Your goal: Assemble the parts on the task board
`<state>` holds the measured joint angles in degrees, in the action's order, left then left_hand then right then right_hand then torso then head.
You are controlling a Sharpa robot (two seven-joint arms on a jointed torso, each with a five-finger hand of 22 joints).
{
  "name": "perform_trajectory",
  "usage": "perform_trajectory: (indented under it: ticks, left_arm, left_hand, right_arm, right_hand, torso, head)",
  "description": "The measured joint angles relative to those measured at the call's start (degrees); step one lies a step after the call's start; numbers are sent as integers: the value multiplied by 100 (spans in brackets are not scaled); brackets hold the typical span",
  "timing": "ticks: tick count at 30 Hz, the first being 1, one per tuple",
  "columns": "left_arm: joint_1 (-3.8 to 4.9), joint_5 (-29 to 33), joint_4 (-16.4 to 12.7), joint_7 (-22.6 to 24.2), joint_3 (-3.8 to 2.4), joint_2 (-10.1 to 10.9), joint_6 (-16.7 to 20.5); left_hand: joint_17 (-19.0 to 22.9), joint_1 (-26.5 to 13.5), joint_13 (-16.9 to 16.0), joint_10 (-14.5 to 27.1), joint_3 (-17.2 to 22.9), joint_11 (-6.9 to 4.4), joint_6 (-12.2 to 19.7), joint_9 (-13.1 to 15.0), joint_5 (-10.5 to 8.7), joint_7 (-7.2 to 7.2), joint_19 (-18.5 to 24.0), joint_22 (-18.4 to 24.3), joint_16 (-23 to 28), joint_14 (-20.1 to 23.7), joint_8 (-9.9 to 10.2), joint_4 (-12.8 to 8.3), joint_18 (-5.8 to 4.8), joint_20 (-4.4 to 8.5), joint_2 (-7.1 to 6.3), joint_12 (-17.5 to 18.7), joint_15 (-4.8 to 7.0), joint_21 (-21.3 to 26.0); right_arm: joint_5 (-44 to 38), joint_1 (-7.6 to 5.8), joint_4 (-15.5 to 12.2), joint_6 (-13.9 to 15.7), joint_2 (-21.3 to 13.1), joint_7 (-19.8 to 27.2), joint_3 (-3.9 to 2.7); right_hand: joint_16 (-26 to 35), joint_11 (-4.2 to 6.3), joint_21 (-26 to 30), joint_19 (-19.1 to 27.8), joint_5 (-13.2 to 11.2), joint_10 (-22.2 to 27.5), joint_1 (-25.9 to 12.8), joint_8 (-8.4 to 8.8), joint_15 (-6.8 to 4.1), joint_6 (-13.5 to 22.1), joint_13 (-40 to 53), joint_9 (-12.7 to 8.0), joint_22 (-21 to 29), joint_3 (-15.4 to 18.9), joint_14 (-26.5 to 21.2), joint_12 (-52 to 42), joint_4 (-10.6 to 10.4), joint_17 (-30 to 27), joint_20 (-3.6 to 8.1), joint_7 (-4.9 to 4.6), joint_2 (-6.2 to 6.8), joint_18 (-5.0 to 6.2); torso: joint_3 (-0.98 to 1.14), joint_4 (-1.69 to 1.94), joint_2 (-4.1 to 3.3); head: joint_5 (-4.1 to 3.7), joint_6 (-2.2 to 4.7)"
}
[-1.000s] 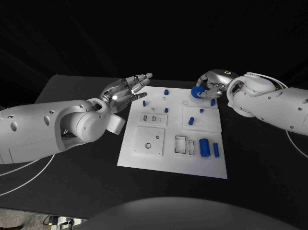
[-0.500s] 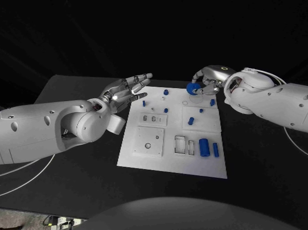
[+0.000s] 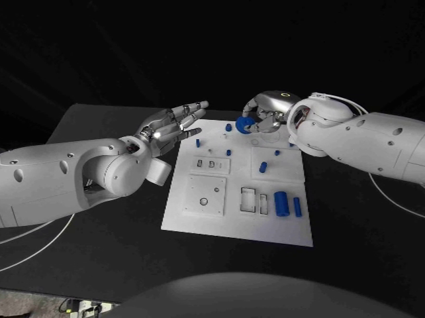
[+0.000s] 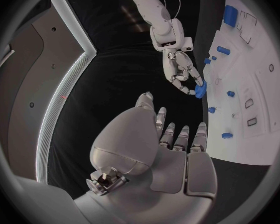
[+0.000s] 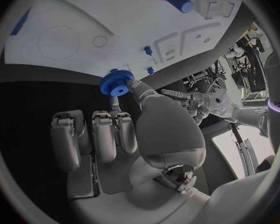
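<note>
One small blue toothed gear [image 3: 243,127] pinched in right robot hand [image 3: 260,118] over white task board's [image 3: 239,225] far edge; left robot hand [image 3: 173,126] spread, idle.

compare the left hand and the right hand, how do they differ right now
The right hand pinches a blue gear; the left hand holds nothing. The right hand's other fingers are curled in; the left hand's are spread apart. Both hang near the far end of the task board.
</note>
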<state>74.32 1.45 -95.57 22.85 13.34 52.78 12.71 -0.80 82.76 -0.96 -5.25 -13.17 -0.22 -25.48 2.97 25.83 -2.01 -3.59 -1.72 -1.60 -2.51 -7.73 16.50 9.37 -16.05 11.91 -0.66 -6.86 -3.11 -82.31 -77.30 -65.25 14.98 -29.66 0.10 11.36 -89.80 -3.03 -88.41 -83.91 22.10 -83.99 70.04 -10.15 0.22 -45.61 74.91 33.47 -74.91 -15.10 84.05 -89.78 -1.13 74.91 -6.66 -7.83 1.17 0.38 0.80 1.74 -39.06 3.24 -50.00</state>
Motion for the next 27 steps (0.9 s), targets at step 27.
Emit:
perform_trajectory:
  ticks: [27]
  left_arm:
    - [-17,0,18,7,0,-13,-2]
  left_hand:
    - [1,0,1,0,0,0,0,0,0,0,0,1,0,0,0,0,0,0,0,0,0,0]
  right_arm:
    - [13,113,671,-559,886,-4,-4]
  right_hand:
    - [0,1,0,-22,21,0,24,177,30,11,0,-99,-4,-83,-13,0,48,4,-21,-9,24,1]
  torso:
    - [-1,-1,-8]
  head:
    - [9,0]
